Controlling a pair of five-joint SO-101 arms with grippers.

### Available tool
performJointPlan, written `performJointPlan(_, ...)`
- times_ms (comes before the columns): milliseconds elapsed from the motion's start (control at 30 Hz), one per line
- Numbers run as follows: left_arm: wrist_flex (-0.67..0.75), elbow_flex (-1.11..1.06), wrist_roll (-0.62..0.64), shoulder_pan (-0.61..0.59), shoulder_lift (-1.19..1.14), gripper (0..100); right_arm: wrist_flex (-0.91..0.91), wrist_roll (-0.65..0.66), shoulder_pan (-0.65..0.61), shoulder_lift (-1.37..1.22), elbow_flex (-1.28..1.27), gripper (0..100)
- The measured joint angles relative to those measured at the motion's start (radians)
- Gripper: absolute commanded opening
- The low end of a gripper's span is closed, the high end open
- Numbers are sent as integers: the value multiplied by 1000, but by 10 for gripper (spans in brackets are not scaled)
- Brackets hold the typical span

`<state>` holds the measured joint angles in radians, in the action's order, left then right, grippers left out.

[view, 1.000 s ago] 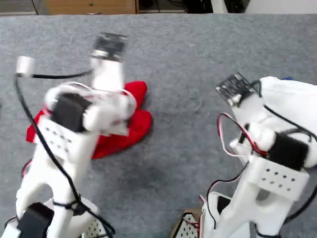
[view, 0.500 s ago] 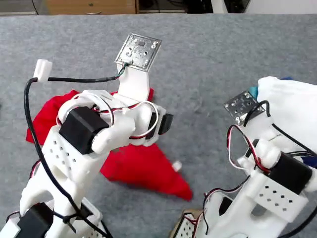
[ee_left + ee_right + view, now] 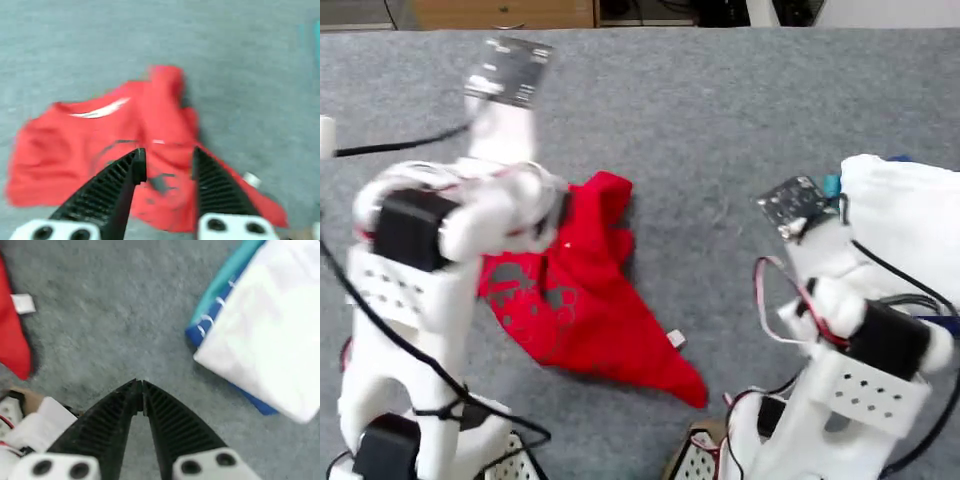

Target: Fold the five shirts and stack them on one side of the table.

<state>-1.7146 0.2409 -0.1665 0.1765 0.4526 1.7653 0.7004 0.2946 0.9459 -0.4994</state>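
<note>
A red shirt [image 3: 582, 305] lies spread and rumpled on the grey table, a dark print facing up and a white tag [image 3: 675, 340] at its near corner. My left gripper [image 3: 166, 161] hovers open above the red shirt [image 3: 100, 140], with nothing between its fingers. The left arm [image 3: 445, 225] stands over the shirt's left side. A white folded shirt [image 3: 905, 215] tops a stack at the right edge, above blue [image 3: 207, 327] and teal [image 3: 225, 282] shirts. My right gripper [image 3: 140, 385] is shut and holds nothing, over bare table beside the white shirt [image 3: 265, 325].
The right arm [image 3: 845, 320] stands beside the stack. A small brown cardboard piece [image 3: 685, 455] lies at the near edge between the arm bases. The table's far edge [image 3: 650, 30] runs along wooden furniture. Grey cloth lies bare between the red shirt and the stack.
The red shirt went from bunched under the left arm to spread out toward the near right. The left arm has swung back left, uncovering the shirt. The right arm shifted slightly.
</note>
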Motion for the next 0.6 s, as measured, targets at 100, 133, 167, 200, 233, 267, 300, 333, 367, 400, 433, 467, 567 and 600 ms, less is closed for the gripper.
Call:
performJointPlan(100,0,0,-101,-163,0,24,0,-115,-173,-3,-2,2)
performJointPlan(133,0,-8,-138,-219,0,18,0,-149,-230,-11,-6,2)
performJointPlan(167,0,-20,-169,-272,0,19,0,-183,-288,-26,-15,2)
performJointPlan(200,0,-34,-193,-327,0,19,0,-212,-336,-49,-28,2)
performJointPlan(233,0,-51,-213,-379,0,19,0,-233,-376,-80,-43,2)
performJointPlan(267,0,-64,-230,-433,0,19,0,-247,-408,-104,-61,2)
performJointPlan(300,0,-81,-245,-488,0,20,2,-253,-437,-127,-78,7)
performJointPlan(333,0,-97,-262,-543,0,20,2,-258,-460,-152,-89,25)
performJointPlan(367,0,-117,-282,-595,0,20,2,-259,-479,-178,-91,54)
performJointPlan(400,0,-135,-302,-643,0,21,2,-262,-497,-201,-91,87)
performJointPlan(433,0,-153,-327,-686,0,22,2,-264,-516,-227,-95,122)
performJointPlan(467,0,-172,-350,-721,0,22,2,-264,-534,-253,-95,152)
performJointPlan(567,0,-216,-414,-804,0,22,2,-267,-559,-325,-101,189)
performJointPlan(600,5,-232,-428,-824,0,22,2,-267,-559,-348,-101,191)
